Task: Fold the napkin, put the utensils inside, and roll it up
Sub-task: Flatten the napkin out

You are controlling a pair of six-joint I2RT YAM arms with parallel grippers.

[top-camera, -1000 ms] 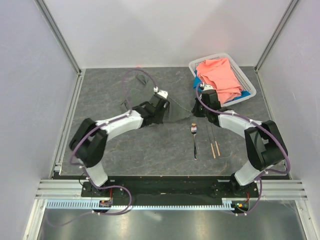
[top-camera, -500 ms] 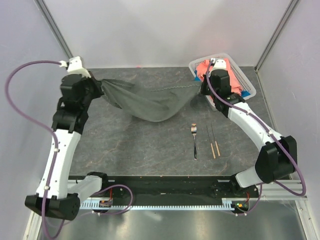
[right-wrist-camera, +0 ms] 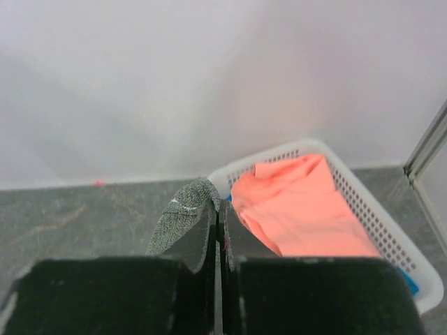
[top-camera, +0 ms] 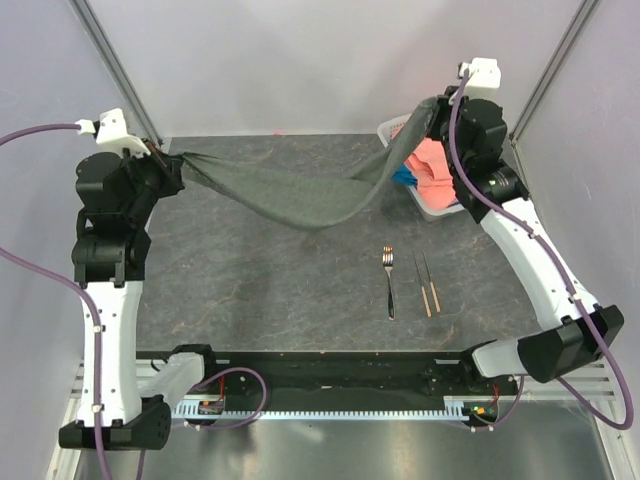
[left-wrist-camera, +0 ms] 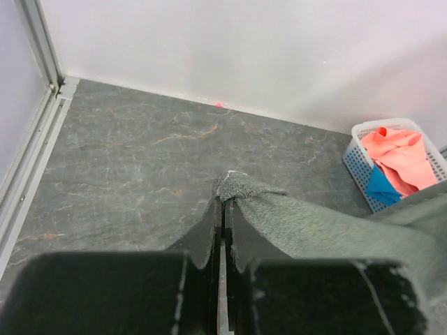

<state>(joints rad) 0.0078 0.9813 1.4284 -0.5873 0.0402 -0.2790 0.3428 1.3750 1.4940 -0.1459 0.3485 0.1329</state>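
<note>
Since prev. frame napkin [top-camera: 300, 195] is lifted higher, stretched along far edge of tabletop [top-camera: 260, 290]. Corners are pinched by left gripper [top-camera: 168, 170] & right gripper [top-camera: 432, 108]. Risk: slip-out if overtensioned.

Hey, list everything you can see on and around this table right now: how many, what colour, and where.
napkin: one, dark grey, lifted off the table and stretched between the two grippers, sagging in the middle
fork: one, silver, lying on the table right of centre
chopsticks: one pair, light wood with dark ends, just right of the fork
basket: one, white, far right corner
pink cloth: one, salmon-pink, in the basket
blue cloth: one, blue, in the basket, partly under the pink cloth
table: one, dark grey
left gripper: one, black, shut on a napkin corner, far left
right gripper: one, black, shut on another napkin corner, above the basket
</note>
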